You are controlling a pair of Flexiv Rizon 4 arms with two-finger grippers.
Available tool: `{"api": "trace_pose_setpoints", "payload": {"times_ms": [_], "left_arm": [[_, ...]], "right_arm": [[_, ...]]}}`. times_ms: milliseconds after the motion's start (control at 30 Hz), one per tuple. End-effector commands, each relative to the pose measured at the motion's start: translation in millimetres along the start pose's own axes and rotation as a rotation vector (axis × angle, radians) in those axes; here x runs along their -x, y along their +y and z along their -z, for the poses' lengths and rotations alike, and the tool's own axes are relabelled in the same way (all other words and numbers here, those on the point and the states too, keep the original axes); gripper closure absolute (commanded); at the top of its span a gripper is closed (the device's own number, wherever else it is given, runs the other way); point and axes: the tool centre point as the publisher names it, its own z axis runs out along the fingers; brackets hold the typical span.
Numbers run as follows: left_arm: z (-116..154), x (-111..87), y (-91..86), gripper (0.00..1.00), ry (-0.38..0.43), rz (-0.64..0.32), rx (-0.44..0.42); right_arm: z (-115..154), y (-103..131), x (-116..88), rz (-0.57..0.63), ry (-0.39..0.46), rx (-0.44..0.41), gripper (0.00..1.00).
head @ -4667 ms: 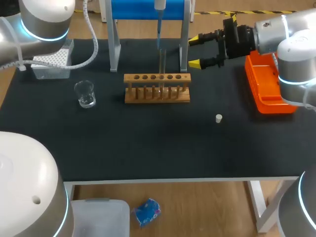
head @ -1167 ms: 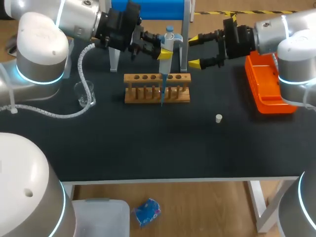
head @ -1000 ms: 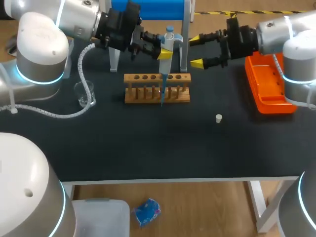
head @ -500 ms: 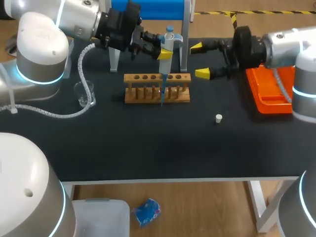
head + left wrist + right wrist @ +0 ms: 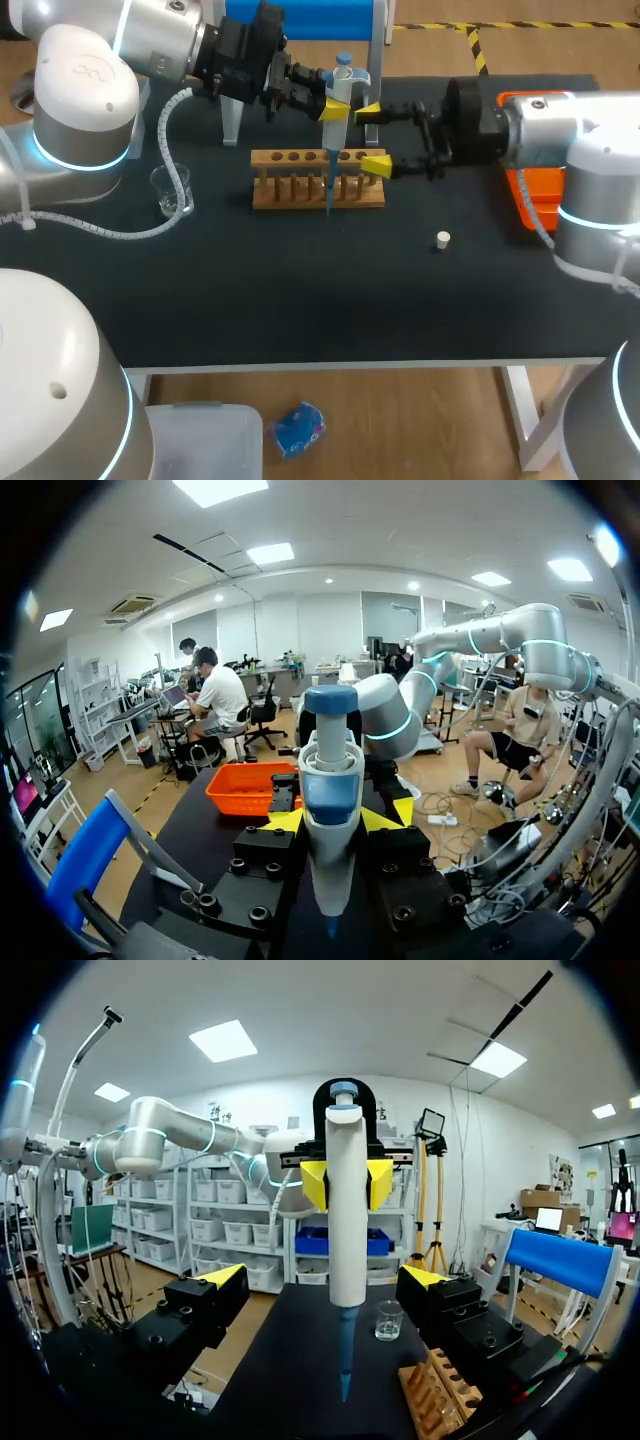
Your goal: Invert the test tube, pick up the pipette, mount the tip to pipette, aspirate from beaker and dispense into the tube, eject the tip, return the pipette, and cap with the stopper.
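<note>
The pipette point(image 5: 337, 88) is held upright by the left gripper point(image 5: 332, 106). The gripper's yellow-tipped fingers are clamped on the white body from two sides, just under the blue head. The blue tip point(image 5: 328, 198) mounted on the pipette is pointed down in front of the wooden rack point(image 5: 290, 187). The test tube may stand in the rack, but it cannot be made out behind the tip.

The right gripper point(image 5: 373, 136) is brought in from the right and is level with the pipette, just beside it. Its fingers are spread wide apart and nothing is gripped. In the right wrist view the pipette is seen ahead of the gap between them, untouched by either finger.

A glass beaker point(image 5: 172, 190) is set on the black table point(image 5: 300, 300), apart from the rack on the side of the left arm. A small white stopper point(image 5: 443, 239) is left alone on the table, nearer the front edge than the rack and towards the right arm. An orange tray point(image 5: 528, 208) is partly hidden behind the right arm.
</note>
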Motion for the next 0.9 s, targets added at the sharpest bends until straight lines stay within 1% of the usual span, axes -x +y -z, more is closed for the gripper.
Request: {"api": "trace_pose_setpoints", "payload": {"times_ms": [33,267,500,767,900], "left_arm": [[0,0.1,-0.4,1.00,0.001,0.000,0.001],[0,0.0,-0.7,1.00,-0.001,0.001,0.000],[2,-0.3,-1.4,1.00,-0.086,0.055,0.021],[3,-0.5,0.1,1.00,-0.125,0.093,0.032],[2,-0.6,-0.2,1.00,-0.131,0.080,0.004]], "right_arm": [[-13,1,4,0.001,0.002,-0.001,0.00],[-14,1,8,-0.003,0.003,-0.003,0.00],[-14,-1,9,-0.001,0.005,0.003,0.00],[-12,0,13,0.004,0.015,0.011,0.00],[-12,0,14,0.009,0.021,0.019,0.00]]}}
